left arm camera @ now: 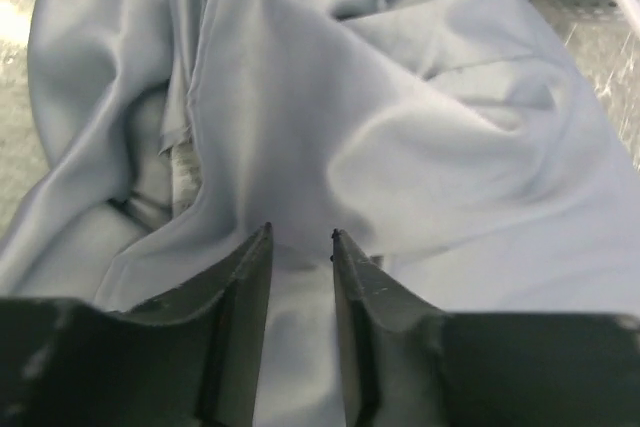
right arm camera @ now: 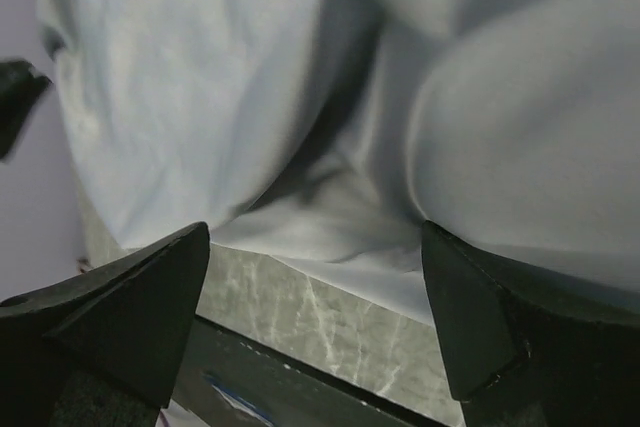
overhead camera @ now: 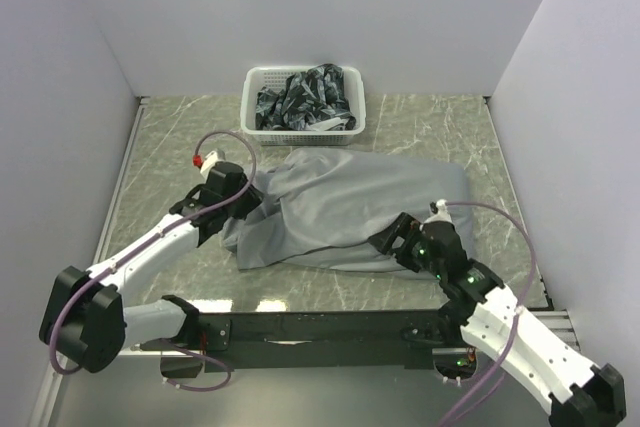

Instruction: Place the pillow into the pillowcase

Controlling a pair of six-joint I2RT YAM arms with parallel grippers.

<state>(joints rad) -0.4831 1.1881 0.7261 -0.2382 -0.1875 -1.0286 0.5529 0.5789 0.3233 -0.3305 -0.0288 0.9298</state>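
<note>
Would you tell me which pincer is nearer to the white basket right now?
Left. The left pincer is at the pillowcase's left edge, not far from the basket's front left corner; the right pincer is at the pillowcase's near right edge, farther off.

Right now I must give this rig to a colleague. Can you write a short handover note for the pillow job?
Left gripper: jaws close together at the left end of the pillowcase, with grey cloth in the gap. I cannot tell if it grips.
Right gripper: wide open, holding nothing, at the case's near right edge.
Things: the case lies bulging on the table. The pillow shows nowhere, so it is probably inside.
Done: insertion, it seems.
Left: check the folds at the left end, cover any pillow showing, then free both grippers.
</note>
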